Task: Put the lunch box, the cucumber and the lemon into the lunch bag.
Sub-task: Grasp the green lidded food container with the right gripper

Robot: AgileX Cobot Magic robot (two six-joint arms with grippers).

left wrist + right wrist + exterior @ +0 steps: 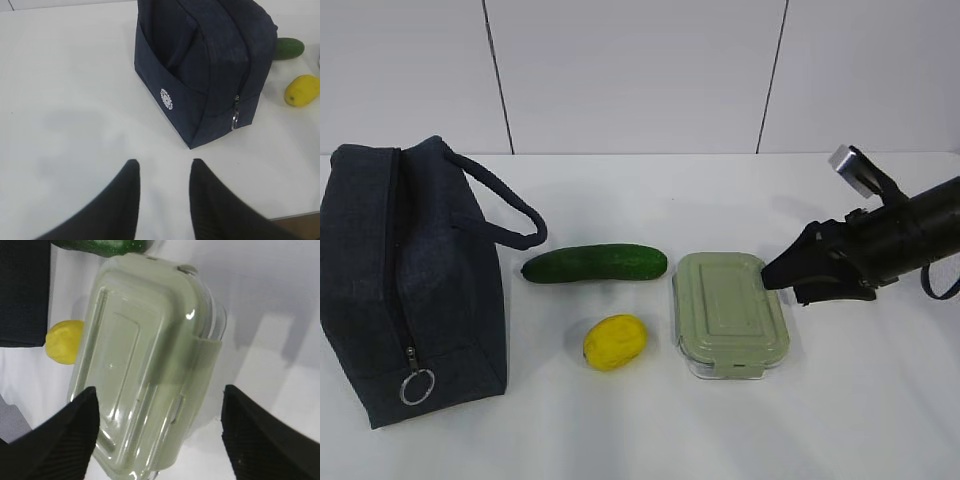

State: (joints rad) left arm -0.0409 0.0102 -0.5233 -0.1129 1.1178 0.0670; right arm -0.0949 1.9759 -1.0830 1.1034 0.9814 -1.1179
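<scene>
White bench; our right claw (157,432), spread wide, straddles the lunch box (730,313); rigid, slick, so we'd grip its sides.

You are looking at a lab-style test bench, not a home kitchen: a bare white table (650,420) set against a plain white panelled wall (640,70), with a black robot arm (910,235) reaching in from the right and nothing domestic around it but the lunch things.
</scene>
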